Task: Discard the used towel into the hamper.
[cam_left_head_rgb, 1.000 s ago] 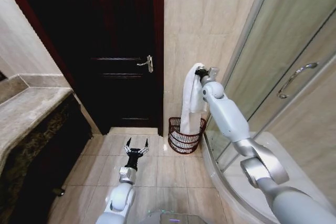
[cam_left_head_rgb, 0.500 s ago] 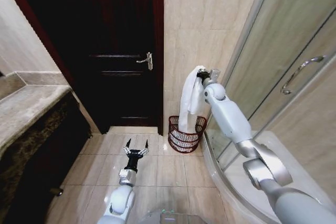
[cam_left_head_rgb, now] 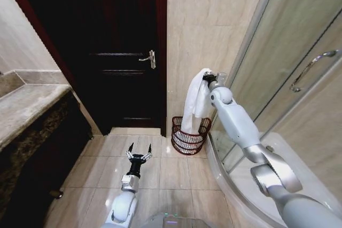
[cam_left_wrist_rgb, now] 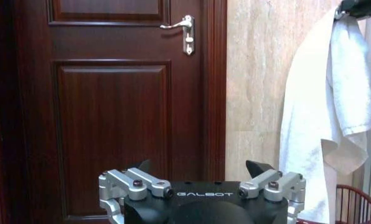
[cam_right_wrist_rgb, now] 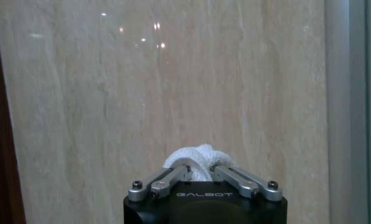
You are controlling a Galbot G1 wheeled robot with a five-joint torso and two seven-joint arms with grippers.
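Your right gripper [cam_left_head_rgb: 206,77] has its fingers clamped on the towel [cam_left_head_rgb: 193,100], which hangs down into the hamper [cam_left_head_rgb: 187,138] by the wall. Your left gripper [cam_left_head_rgb: 139,152] waits low over the floor, fingers apart.

Towel [cam_left_head_rgb: 193,100]: plain white, pinched in the right gripper [cam_left_head_rgb: 205,77], black with silver fingers. Hamper [cam_left_head_rgb: 188,137] beneath it: dark reddish-brown slats. Wall [cam_right_wrist_rgb: 173,84] ahead: beige, faintly veined.
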